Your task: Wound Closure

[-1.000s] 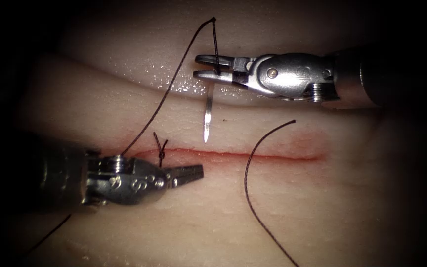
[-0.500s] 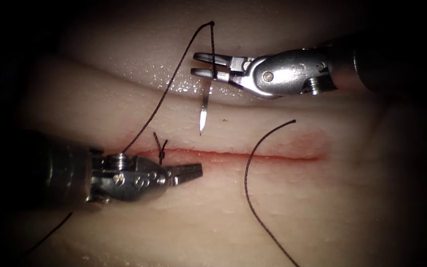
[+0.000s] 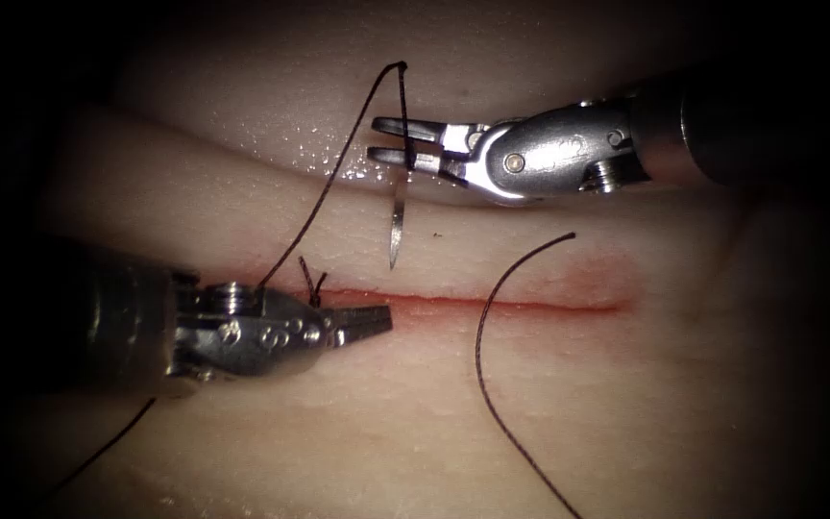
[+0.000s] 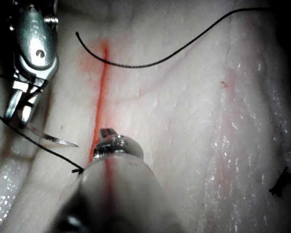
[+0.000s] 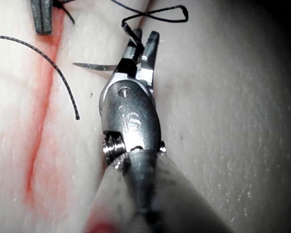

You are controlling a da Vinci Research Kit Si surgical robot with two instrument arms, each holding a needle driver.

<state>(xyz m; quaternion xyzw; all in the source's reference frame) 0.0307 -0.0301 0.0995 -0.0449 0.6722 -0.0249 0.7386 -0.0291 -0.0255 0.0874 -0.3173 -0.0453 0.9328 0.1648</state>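
1. Progress: one knotted stitch (image 3: 314, 288) sits at the 9 o'clock end of the cut (image 3: 492, 304), its short tails standing up. The remainder of the cut, toward 3 o'clock, lies unstitched; judged from this, closure is at an early stage.
2. Right hand (image 3: 392, 140): the jaws look slightly parted at the tips yet grasp the needle (image 3: 396, 226) near its thread end, at 12 o'clock of the cut. The needle hangs free with its point aimed at the cut and is not in the tissue (image 3: 549, 404).
3. Left hand (image 3: 369, 320): clenched and holding nothing visible, lying over the cut just beside the knot.
4. Thread (image 3: 324, 187): runs from the needle's rear end, loops up over the right hand, then descends toward the stitch.
5. Loose thread piece (image 3: 492, 327): curves across the cut at its middle, one free end on the 12 o'clock side.
6. Condition: the cut is a straight, narrow line tinged with red fluid (image 3: 578, 288); the tissue is pale and moist.
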